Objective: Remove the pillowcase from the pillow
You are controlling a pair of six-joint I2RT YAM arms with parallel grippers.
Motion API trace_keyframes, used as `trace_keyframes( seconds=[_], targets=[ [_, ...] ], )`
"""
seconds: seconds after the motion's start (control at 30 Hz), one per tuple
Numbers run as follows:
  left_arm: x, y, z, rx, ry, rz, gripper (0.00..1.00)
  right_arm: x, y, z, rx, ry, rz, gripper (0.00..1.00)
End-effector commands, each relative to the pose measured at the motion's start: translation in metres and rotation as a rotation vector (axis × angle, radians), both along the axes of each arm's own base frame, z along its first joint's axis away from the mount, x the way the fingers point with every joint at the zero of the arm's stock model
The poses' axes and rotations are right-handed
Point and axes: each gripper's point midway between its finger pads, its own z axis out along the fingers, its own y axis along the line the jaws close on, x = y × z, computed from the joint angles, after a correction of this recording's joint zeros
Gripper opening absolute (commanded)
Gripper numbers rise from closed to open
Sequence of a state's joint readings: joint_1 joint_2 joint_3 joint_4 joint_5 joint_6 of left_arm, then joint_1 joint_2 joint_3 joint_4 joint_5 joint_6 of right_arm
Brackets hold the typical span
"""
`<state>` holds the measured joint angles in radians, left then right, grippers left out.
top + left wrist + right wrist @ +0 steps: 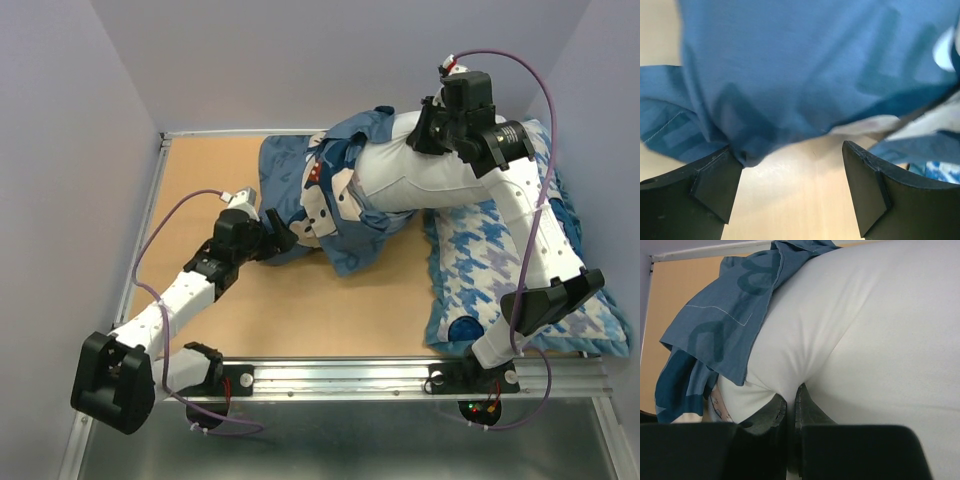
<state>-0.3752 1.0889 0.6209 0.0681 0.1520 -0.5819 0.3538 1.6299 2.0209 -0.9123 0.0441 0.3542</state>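
Note:
The white pillow (410,180) lies lifted at the back middle, its left end still inside the dark blue printed pillowcase (295,185), which is bunched to the left. My right gripper (428,132) is shut on a pinched fold of the pillow's white fabric (865,340), the fingers meeting at the fold in the right wrist view (790,401). The pillowcase (715,335) hangs off the pillow's far end there. My left gripper (282,240) is open at the pillowcase's near lower edge. In the left wrist view (792,175) the blue fabric (790,75) hangs just ahead of the fingers, touching the left fingertip (720,170).
A blue-and-white houndstooth pillow (500,270) lies at the right, under the right arm. The brown tabletop (210,180) is framed by a metal rail (400,375) at the front and a raised edge at left and back. Pale walls stand on three sides.

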Motion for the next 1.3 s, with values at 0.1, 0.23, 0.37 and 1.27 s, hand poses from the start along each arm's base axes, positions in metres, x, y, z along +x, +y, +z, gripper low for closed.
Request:
trace_keyframes(
  seconds=[0.1, 0.23, 0.37, 1.27],
  targets=[
    [-0.019, -0.066, 0.048, -0.064, -0.163, -0.162, 0.9, 0.003, 0.006, 0.092, 0.117, -0.274, 0.019, 0.01],
    [-0.023, -0.093, 0.084, -0.185, -0.258, -0.196, 0.91, 0.001, 0.006, 0.091, 0.117, -0.271, 0.02, 0.01],
    [-0.026, -0.122, 0.107, -0.231, -0.298, -0.223, 0.91, -0.001, 0.008, 0.092, 0.12, -0.269, 0.025, 0.01],
    [0.005, -0.095, 0.195, -0.002, -0.336, 0.289, 0.0, -0.012, 0.023, 0.075, 0.041, -0.25, 0.004, 0.01]
  ],
)
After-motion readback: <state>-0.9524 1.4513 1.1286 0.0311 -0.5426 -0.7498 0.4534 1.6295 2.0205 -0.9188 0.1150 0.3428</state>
